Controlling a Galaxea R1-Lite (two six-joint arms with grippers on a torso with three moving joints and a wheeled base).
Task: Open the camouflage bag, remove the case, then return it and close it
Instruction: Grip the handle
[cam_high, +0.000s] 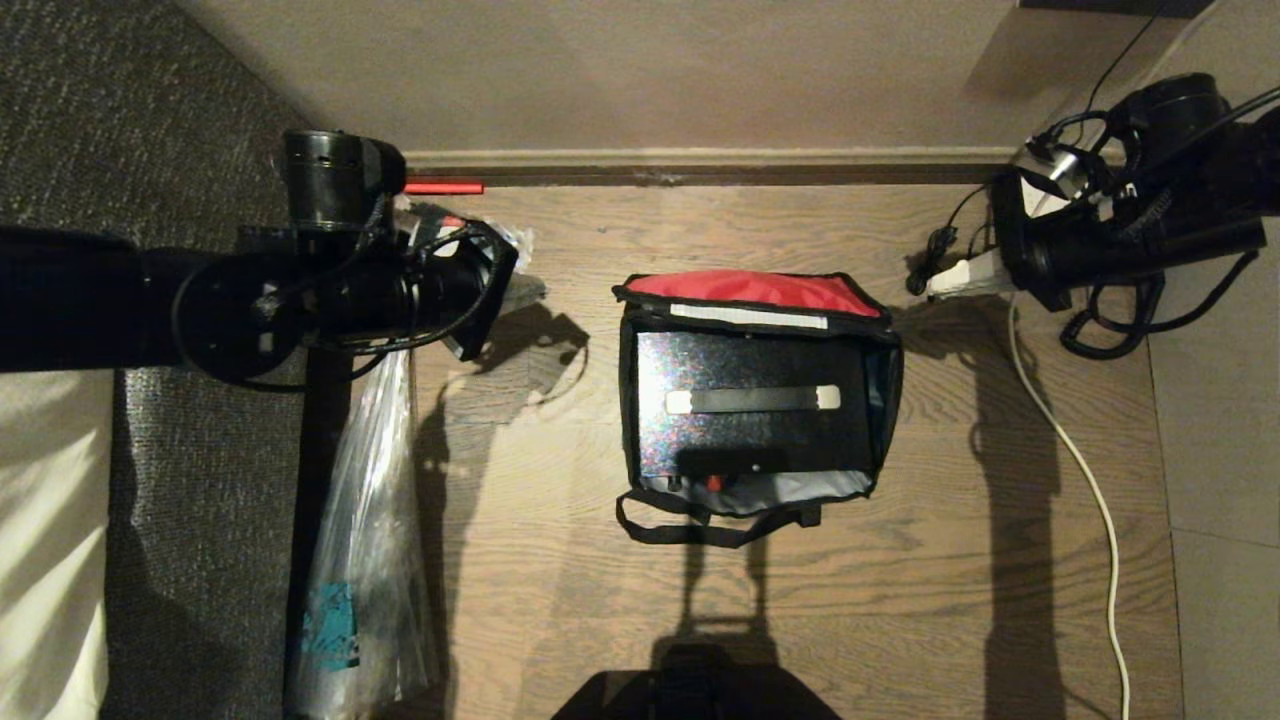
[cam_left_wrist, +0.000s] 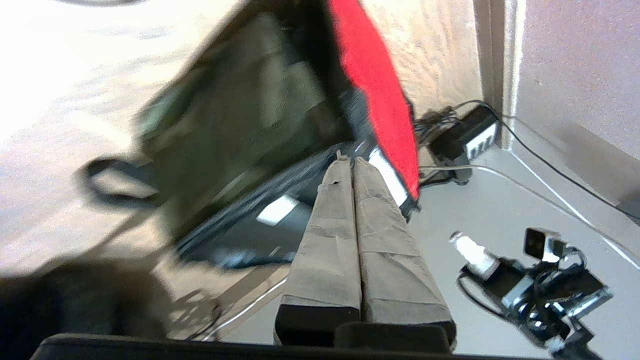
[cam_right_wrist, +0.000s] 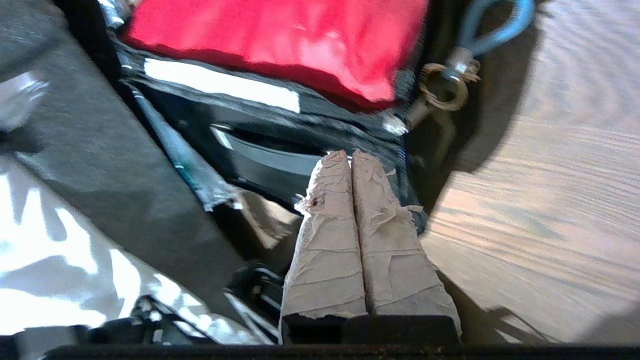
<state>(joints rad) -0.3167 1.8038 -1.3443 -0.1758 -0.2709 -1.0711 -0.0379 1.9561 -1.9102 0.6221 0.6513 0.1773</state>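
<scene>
**Camouflage bag open on the wood floor, black case inside**

Sits at the middle of the head view on the plank floor (cam_high: 560, 560): the camouflage bag (cam_high: 628, 400), boxy and soft-sided, lid thrown back toward the wall to show its red inner face. Lined in silvery-grey fabric, edged in black binding, with a white strip along the lid hinge. Black strap handles lie slack on the floor at the near side. Seen from the left wrist view, blurred olive and dark green patches on the outer wall.

Fills nearly the whole bag — the case (cam_high: 750, 360), rigid, glossy, speckled black, flat-topped, with a flat black carry handle ending in pale tabs. Shows a small red button at its near edge.

Held up at the left of the bag and well apart from it, the left gripper (cam_left_wrist: 353, 162), tape-wrapped fingers (cam_left_wrist: 330, 220) pressed together on nothing. Held up at the right, also apart, the right gripper (cam_right_wrist: 349, 156), frayed tape on its fingers, likewise closed and empty.

Lying along the left: clear crinkled plastic bags (cam_high: 365, 520). Trailing at the right — a white cable (cam_high: 1095, 500) over the wood grain.
</scene>
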